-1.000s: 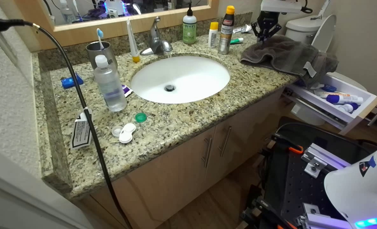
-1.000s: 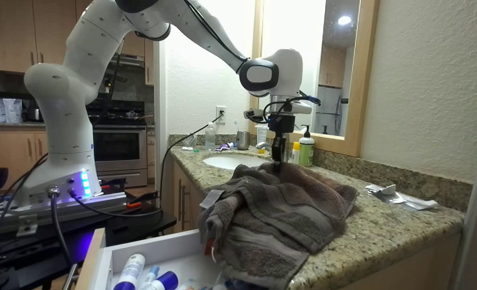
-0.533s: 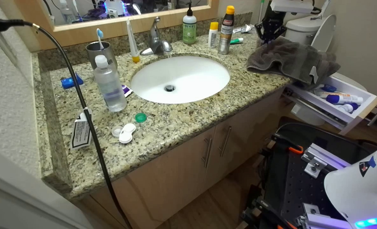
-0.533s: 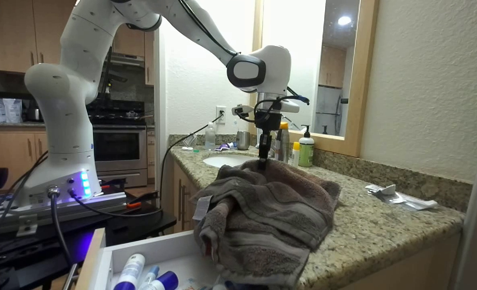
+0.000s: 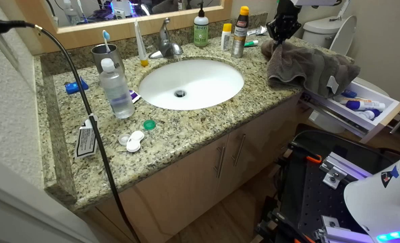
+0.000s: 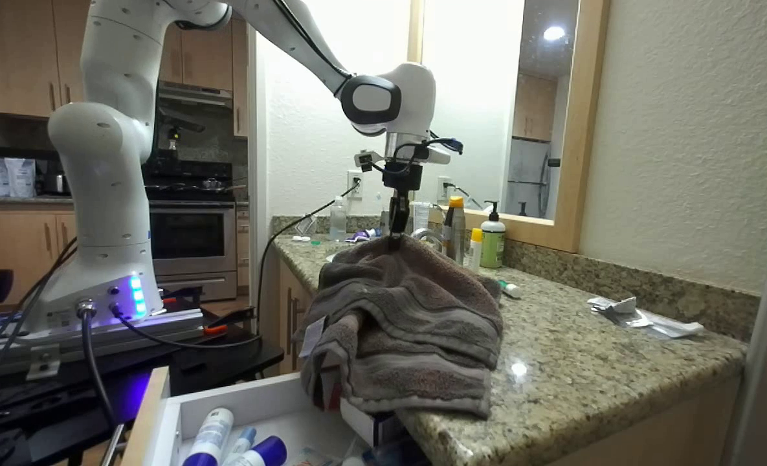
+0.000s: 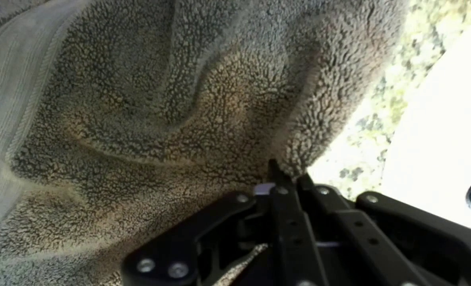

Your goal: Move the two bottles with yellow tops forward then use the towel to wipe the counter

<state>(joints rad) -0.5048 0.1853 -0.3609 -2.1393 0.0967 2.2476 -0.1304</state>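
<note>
The grey-brown towel (image 5: 309, 64) lies crumpled on the counter at the drawer end, with its edge hanging over the open drawer. In the wrist view the towel (image 7: 159, 103) fills the left and middle. My gripper (image 5: 278, 42) is shut on a fold of it and pulls that fold up into a peak, also visible in an exterior view (image 6: 395, 242). The rest of the towel lies on the counter. The tall spray bottle with a yellow top (image 5: 239, 37) and the small white bottle with a yellow top (image 5: 225, 38) stand upright behind the sink's rim.
The sink (image 5: 193, 84) lies beside the towel. A green soap bottle (image 5: 201, 30) and a green-white tube (image 5: 251, 43) are near the yellow-topped bottles. The open drawer (image 6: 247, 395) holds tubes. Foil wrappers (image 6: 642, 317) lie by the wall. The counter edge (image 6: 448, 446) is near.
In an exterior view my gripper has moved left and slightly up, dragging the towel along. Its fingers have stayed together, and the towel now rises to a peak. Both yellow-topped bottles have stayed put.
</note>
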